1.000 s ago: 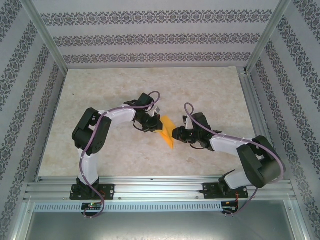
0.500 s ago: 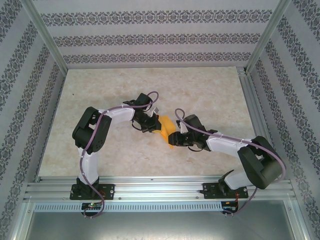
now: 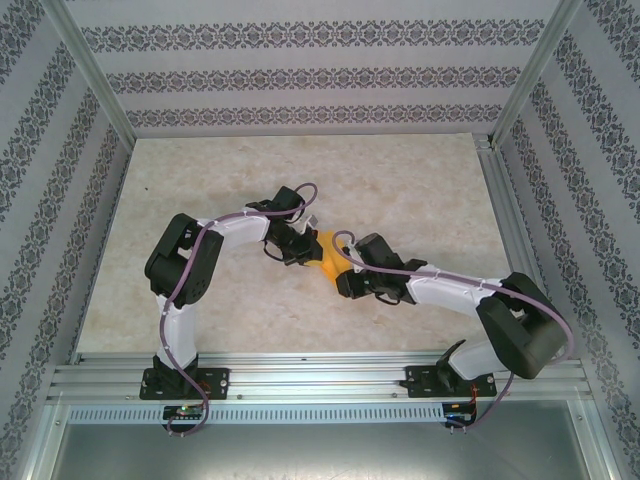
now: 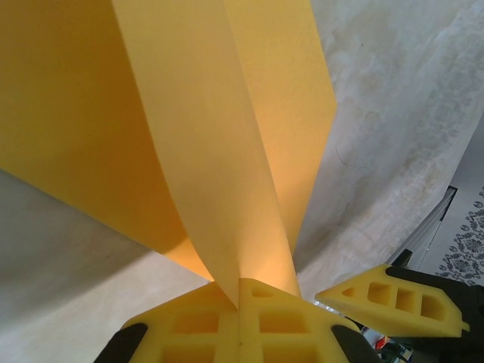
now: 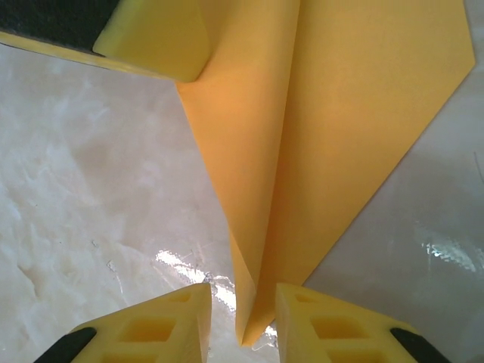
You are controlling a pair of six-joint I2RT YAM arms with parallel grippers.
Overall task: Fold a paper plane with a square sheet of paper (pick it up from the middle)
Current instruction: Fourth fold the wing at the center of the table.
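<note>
The crease should be pinched squarely: the right gripper (image 5: 242, 306), jaws narrowly apart, is set astride the pointed tip (not yet clamped). The thin orange-yellow folded paper sheet (image 5: 333, 113) is gripped by the closed left gripper (image 4: 240, 281) over the middle of the pale marbled table (image 3: 420, 180). Several layers overlap in loose, curved folds.
</note>
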